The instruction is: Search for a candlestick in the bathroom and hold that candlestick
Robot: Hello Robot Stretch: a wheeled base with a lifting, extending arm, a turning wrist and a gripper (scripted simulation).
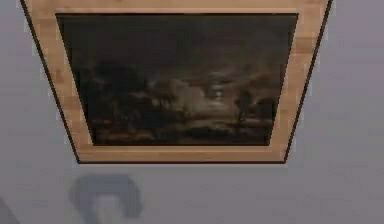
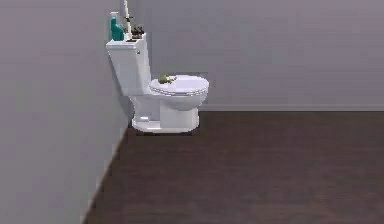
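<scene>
Wall, plain and grey, stands ahead in the forward view, and on it hangs a large painting: a dark landscape with a few pale patches right of its middle, set in a light wooden frame with a thin dark outer edge. In the arm side view a white toilet stands in the far left corner of the room, where a grey left wall meets a grey far wall. Its tank is at the left wall and its bowl points right, with the lid down. On top of the tank stands a tall teal thing at the left, and just right of it a taller, thin white thing, with small dark things right of that; all are too small to name. A small greenish-brown thing lies on the lid at the end near the tank. Whether any of these things is the candlestick cannot be told, so its place is not certain; the tank top and the lid are the only spots with small things on them. A dark wooden floor runs from the toilet to the near edge, and a pale baseboard lines the foot of the far wall. The gripper's state cannot be told from these views.
</scene>
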